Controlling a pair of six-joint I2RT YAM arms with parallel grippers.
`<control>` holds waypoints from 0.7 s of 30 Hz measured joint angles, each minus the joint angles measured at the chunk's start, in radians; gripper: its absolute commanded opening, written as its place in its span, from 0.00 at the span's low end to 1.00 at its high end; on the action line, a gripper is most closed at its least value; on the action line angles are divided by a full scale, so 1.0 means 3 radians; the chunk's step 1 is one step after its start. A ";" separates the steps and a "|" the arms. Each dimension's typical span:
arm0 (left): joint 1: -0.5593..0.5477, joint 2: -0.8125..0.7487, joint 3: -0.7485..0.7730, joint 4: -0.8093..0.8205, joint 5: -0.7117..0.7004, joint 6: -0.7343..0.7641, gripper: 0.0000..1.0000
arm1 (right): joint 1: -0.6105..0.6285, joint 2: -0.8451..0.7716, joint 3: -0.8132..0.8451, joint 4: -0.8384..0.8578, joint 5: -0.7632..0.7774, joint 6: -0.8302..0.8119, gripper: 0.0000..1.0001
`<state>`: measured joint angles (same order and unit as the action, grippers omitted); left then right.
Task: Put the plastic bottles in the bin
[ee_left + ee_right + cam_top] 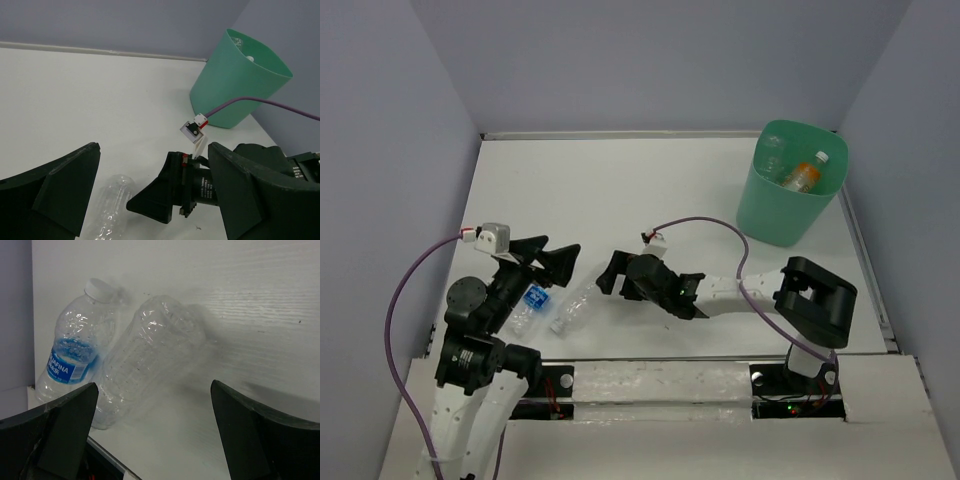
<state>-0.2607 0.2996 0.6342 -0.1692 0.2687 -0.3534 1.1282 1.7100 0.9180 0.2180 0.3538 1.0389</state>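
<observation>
Hold the right end effector [155, 440] wide open and empty, as now. Slide low over the white desk [240, 300] to straddle the clear ribbed plastic bottle [150, 355] just ahead, at mid-body, avoiding the blue-labelled white-capped bottle [75, 350] just beside it. Mind the open left end effector [548, 258] nearby, then carry to the mint-green plastic bin [790, 215], far right.

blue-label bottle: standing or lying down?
Lying on its side. The top view shows the blue-labelled bottle flat on the table, alongside an unlabelled clear bottle.
</observation>
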 measured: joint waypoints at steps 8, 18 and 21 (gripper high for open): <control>-0.0071 -0.0118 0.0000 0.0000 0.0000 0.0000 0.99 | 0.0019 0.0553 0.0412 0.0052 -0.0008 0.0214 1.00; -0.0116 -0.0144 0.0000 -0.0001 -0.0001 0.0001 0.99 | 0.0019 0.0777 0.0617 -0.0135 0.0192 0.0460 0.74; -0.0116 -0.0149 0.0000 -0.0003 -0.0005 0.0000 0.99 | 0.0019 0.0703 0.0505 -0.0169 0.0315 0.0526 0.63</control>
<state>-0.2955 0.2550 0.6342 -0.1699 0.2672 -0.3534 1.1339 1.9209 1.0695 0.1673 0.4484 1.1969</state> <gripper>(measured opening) 0.989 0.727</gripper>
